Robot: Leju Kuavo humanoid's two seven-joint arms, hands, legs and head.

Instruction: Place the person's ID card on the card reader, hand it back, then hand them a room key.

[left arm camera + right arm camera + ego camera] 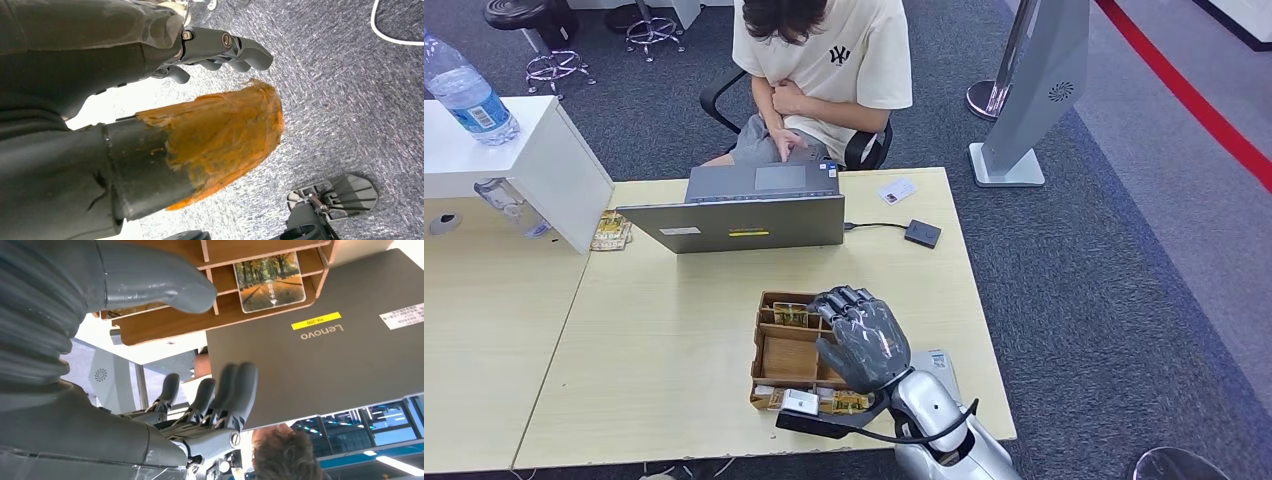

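Right hand (864,342): we see its fingers spread apart, empty, hovering over the wooden card tray (786,358).
Left hand (220,47): fingers open, holding nothing, above carpet.
ID card (896,190): well beyond our right fingers, past the laptop (739,215), near the card reader (922,233).

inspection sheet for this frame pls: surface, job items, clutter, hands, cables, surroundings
Surface: light wood table, second table abutting on the left.
Job's things: wooden card tray with cards in its slots; white card at the far edge; black card reader.
Clutter: open laptop, water bottle on a white box.
Hands: right hand over the tray, holding nothing; left hand hanging above the carpet, holding nothing.
Cables: reader cable to the laptop.
Surroundings: seated person, grey kiosk, carpet.
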